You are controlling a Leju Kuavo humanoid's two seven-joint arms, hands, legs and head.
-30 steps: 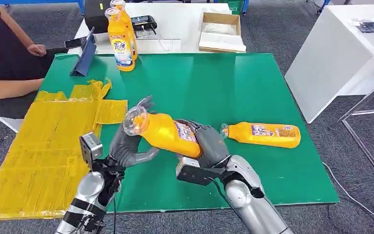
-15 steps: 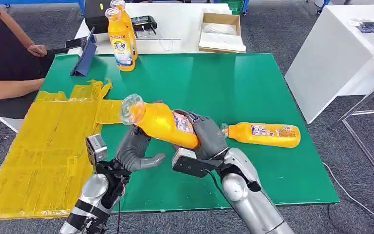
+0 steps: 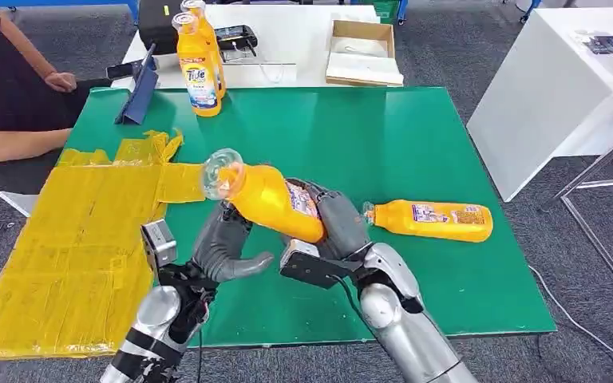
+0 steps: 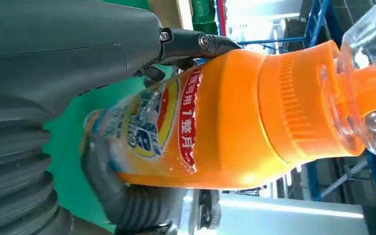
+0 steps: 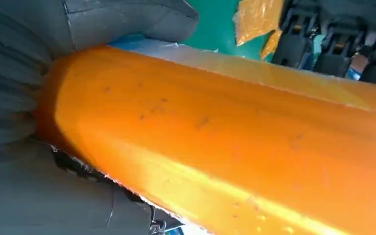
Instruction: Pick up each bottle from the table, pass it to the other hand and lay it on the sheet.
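My right hand (image 3: 339, 227) grips the label end of an orange detergent bottle (image 3: 267, 203) and holds it tilted above the green table (image 3: 383, 136), clear cap up and to the left. The left hand (image 3: 222, 243) sits cupped just beneath the bottle's shoulder, thumb sticking out, fingers apart. The left wrist view has the bottle (image 4: 235, 117) close against that hand (image 4: 54, 58), with the right hand (image 4: 127, 205) wrapped round its base. In the right wrist view the bottle (image 5: 225, 142) lies in my right hand (image 5: 54, 24). A second orange bottle (image 3: 431, 220) lies on the table to the right. The yellow sheet (image 3: 72, 239) covers the table's left side.
Two more orange bottles (image 3: 195, 68) stand upright at the table's far left edge, next to a blue stand (image 3: 137, 92). A person (image 3: 8, 88) sits at the left beside the sheet. A cardboard box (image 3: 363, 52) lies on the white table behind. Another white table (image 3: 559, 88) stands to the right.
The right hand has raised the bottle and tipped its cap end higher. The left hand has shifted slightly and stays open under the bottle's shoulder.
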